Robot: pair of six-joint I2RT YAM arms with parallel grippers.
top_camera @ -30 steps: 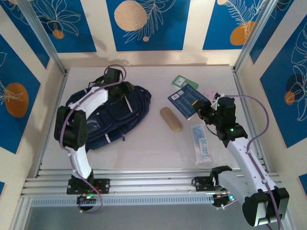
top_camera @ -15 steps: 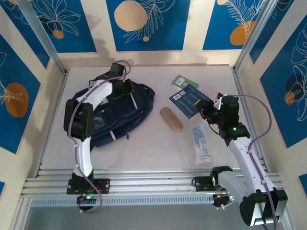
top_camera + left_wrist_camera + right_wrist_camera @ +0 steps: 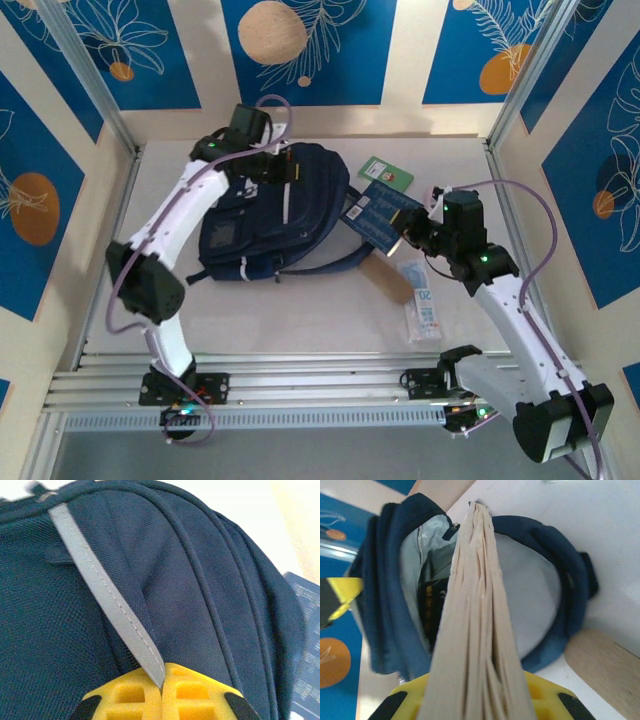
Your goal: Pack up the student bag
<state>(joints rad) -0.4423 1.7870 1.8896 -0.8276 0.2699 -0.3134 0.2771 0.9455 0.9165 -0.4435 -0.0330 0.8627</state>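
Observation:
The student bag (image 3: 262, 222), navy with grey trim, lies at the table's back left, its top raised. My left gripper (image 3: 270, 168) is shut on the bag's grey strip (image 3: 100, 587), pinched between the yellow fingers (image 3: 130, 697). My right gripper (image 3: 415, 235) is shut on a blue book (image 3: 378, 213), held tilted just right of the bag. In the right wrist view the book's beige page edges (image 3: 475, 615) point into the bag's open mouth, with its pale grey lining (image 3: 532, 600) and a dark item inside.
A green card (image 3: 386, 172) lies behind the book. A tan oblong case (image 3: 385, 277) sits partly under the book, and a clear packet (image 3: 423, 303) lies to its right. The dark rim of the bag's open mouth reaches toward the case.
The left gripper shut on the bag's grey strip and pulled the bag up and to the right. The right gripper held the book nearly still.

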